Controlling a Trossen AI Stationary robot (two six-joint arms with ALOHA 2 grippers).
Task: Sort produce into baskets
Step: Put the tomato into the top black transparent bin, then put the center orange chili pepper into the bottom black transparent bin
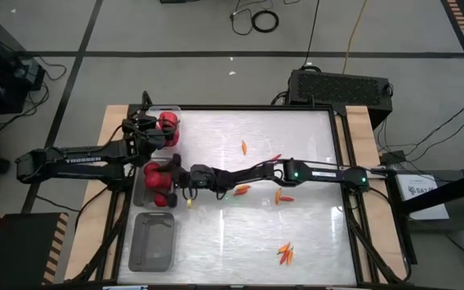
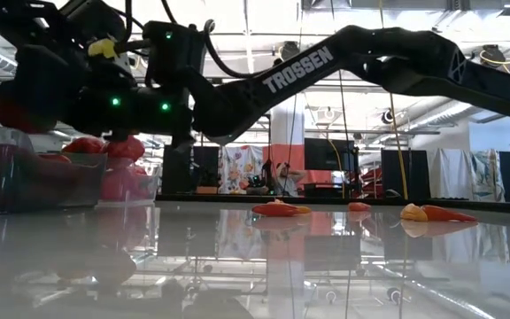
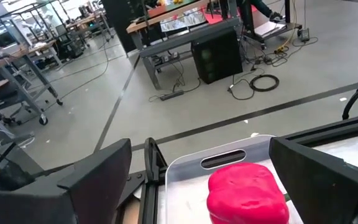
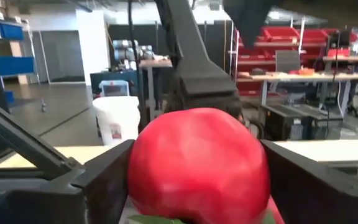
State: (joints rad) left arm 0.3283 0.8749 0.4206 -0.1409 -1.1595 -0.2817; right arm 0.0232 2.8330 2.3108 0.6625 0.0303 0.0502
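Reaching across the table [image 1: 296,242] from the right, right tool [image 1: 167,179] parked over the middle bin [image 1: 141,189] on the left edge, fingers [image 4: 104,174] clamped on a big red tomato [image 4: 197,165] that fills the right wrist view, green stem peeking out underneath. Couple more red ones [image 1: 155,172] already sitting in that same bin. Left tool [image 1: 153,129] hanging over the far bin [image 1: 172,110], fingers [image 3: 98,174] spread apart with nothing between them, red pepper [image 3: 247,193] lying in the bin right below. Near bin [image 1: 153,240] on the same edge looks bare from above. Little orange chilies scattered out on the table: one [image 1: 244,147] toward the far side, a few [image 1: 283,196] near the right arm's middle, a small bunch [image 1: 285,253] close to the near edge.
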